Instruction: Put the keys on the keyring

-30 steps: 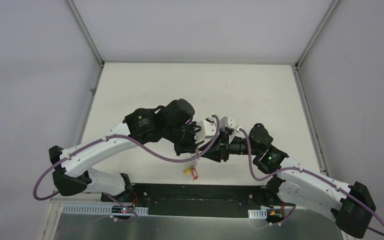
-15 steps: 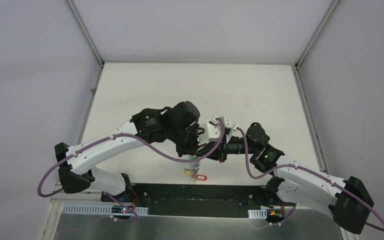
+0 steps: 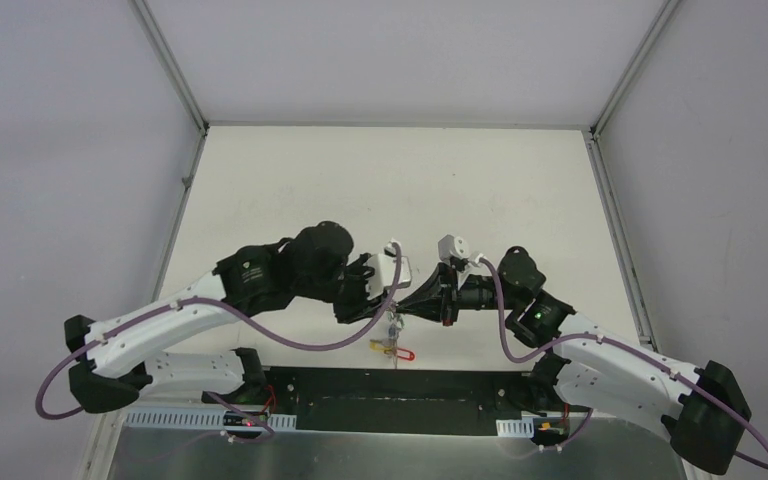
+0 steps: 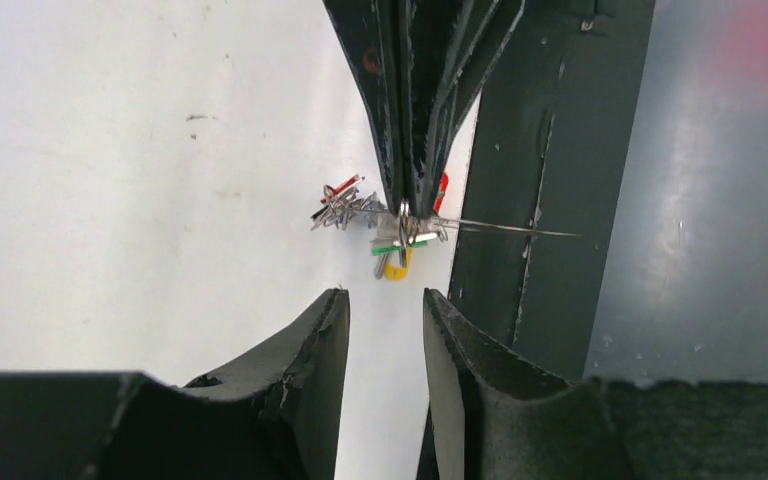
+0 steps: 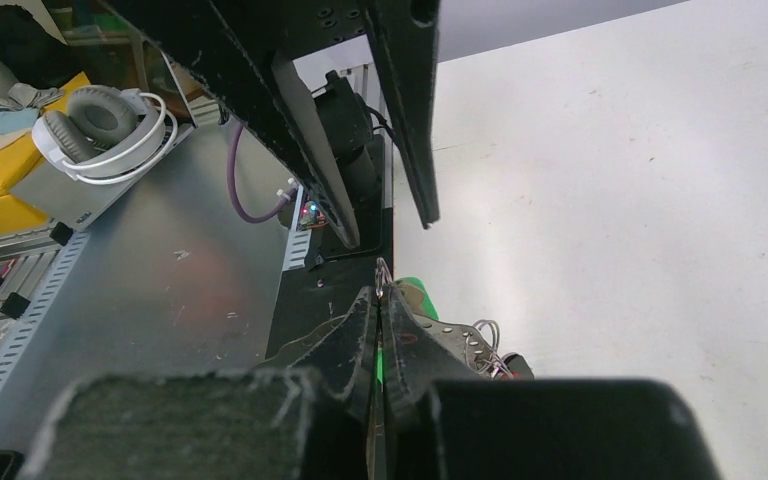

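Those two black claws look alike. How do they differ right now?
The left gripper has its fingers apart and holds nothing; the right gripper has its fingers pinched shut on the keyring wire. The left gripper stands off from the keys; the right gripper touches the ring. Both are black, two-fingered, tips facing.

Top camera: high, behind the arm bases (image 3: 250, 372), looking down and forward over the whole table (image 3: 290, 190); distant. Left wrist camera: close, low, looking right past the left gripper (image 4: 386, 298) at the right gripper (image 4: 407, 205) and keyring (image 4: 505, 229) by the table's near edge. Right wrist camera: close, looking left along its own fingers (image 5: 345, 345). All three share the keyring; wrist views face each other.
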Robot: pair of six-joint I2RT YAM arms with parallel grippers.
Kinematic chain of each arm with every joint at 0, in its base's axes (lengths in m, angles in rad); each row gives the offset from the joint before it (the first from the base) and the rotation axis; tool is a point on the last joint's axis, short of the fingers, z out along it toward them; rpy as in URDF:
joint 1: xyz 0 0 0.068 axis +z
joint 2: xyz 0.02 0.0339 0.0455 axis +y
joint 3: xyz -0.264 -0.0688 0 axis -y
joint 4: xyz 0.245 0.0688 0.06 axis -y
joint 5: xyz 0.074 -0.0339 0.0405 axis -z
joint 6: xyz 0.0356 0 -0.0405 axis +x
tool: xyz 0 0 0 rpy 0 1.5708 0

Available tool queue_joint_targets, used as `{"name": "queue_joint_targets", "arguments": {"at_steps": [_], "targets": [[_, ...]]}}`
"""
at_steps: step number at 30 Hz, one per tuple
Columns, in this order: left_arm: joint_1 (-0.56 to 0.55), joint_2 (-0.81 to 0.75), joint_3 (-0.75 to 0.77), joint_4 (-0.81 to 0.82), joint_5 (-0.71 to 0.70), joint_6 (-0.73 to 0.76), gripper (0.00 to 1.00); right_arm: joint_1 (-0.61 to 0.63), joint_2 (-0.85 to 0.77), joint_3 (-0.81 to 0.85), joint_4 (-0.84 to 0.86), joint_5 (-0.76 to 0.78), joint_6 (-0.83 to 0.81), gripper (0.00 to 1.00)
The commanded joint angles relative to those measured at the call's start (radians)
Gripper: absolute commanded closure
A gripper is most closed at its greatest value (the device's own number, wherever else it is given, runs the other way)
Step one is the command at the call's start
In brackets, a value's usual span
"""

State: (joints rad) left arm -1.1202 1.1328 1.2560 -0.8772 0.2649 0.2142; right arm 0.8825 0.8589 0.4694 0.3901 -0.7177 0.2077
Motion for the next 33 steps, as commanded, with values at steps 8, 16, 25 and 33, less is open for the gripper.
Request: {"name": "queue_joint_targets", "arguments": {"at_steps": [8, 16, 25, 33], "targets": [[-0.01, -0.423, -0.542, 0.758, 0.003, -0.076, 0.56, 0.004, -0.041, 0.028, 0.027, -0.011, -0.023, 1.0], [-0.01, -0.479, -0.643, 0.916, 0.051, -0.066, 0.78, 0.004, -0.04, 0.032, 0.022, -0.01, -0.025, 1.0], [-0.01, -0.425, -0.603, 0.78, 0.117, 0.014, 1.0, 0.004, -0.036, 0.037, 0.019, 0.001, -0.032, 1.0], [-0.01, -0.408, -0.611, 0.73, 0.112, 0.03, 1.0, 0.005, -0.039, 0.041, 0.014, 0.004, -0.036, 1.0]]}}
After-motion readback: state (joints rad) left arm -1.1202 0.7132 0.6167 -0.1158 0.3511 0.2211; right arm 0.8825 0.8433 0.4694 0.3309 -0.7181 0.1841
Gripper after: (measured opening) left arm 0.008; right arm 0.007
